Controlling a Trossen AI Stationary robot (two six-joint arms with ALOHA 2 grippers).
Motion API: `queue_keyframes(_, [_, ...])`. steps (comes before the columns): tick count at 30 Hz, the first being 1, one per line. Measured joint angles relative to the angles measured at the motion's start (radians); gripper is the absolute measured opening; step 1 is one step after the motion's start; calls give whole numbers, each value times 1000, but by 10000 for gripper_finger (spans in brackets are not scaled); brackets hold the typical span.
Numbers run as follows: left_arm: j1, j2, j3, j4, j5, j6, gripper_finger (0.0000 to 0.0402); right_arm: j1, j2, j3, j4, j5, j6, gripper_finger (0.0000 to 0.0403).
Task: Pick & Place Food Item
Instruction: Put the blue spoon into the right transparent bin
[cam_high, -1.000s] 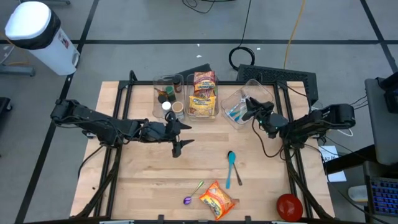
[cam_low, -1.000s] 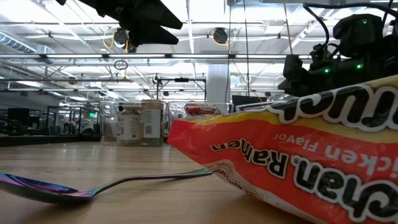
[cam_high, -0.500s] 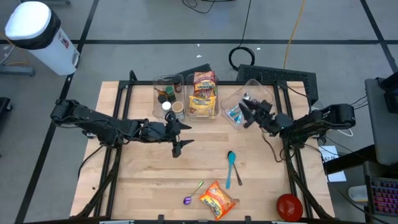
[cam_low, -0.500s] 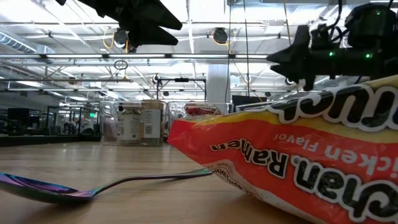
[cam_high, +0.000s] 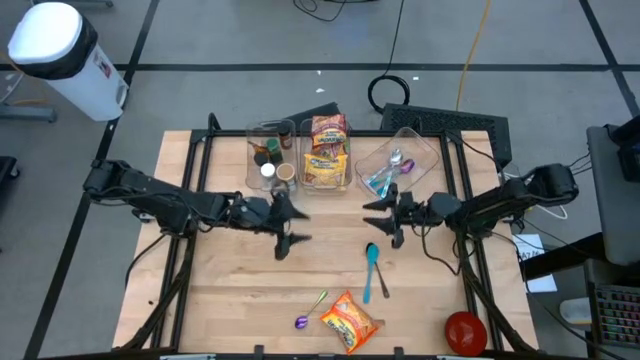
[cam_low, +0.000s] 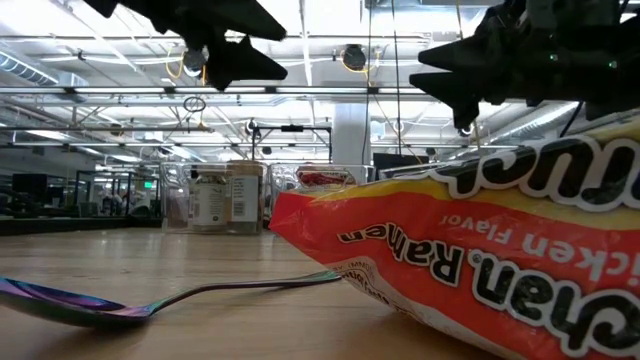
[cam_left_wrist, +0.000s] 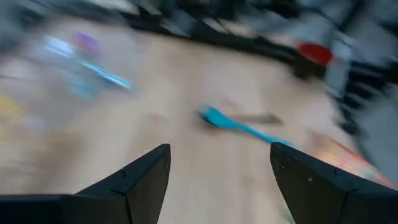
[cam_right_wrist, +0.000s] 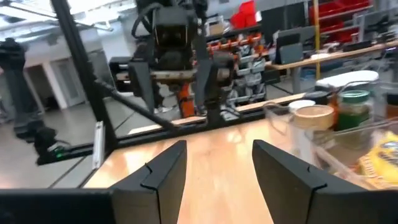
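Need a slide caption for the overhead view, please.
Both open claws, left claw and right claw, hover above the wooden table near the blue spoon and ramen packet.

You have open bare worktop (cam_high: 220, 280) toward the front left corner, with nothing lying there. Between the left end effector (cam_high: 284, 221) and the right end effector (cam_high: 385, 217) a clear gap of wood remains. Toward the back edge, three clear bins (cam_high: 300, 155) stand side by side and block that way. Near the front, the blue spoon (cam_high: 370, 268), the ramen packet (cam_high: 349, 320) and the iridescent spoon (cam_high: 310, 308) lie close together; a red bowl (cam_high: 465, 331) sits at the front right corner.
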Motion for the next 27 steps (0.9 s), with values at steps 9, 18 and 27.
queue_keyframes(9, [-173, 239, 0, -5, 230, 83, 282, 32, -1, 4, -32, 3, -26, 178])
queue_keyframes(18, [-345, 466, 0, 142, 219, 80, 282, 32, -1, 4, -40, 0, -14, 178])
queue_keyframes(27, [-505, 569, 6, 287, 59, 155, 282, 32, -1, 3, -40, 0, -11, 178])
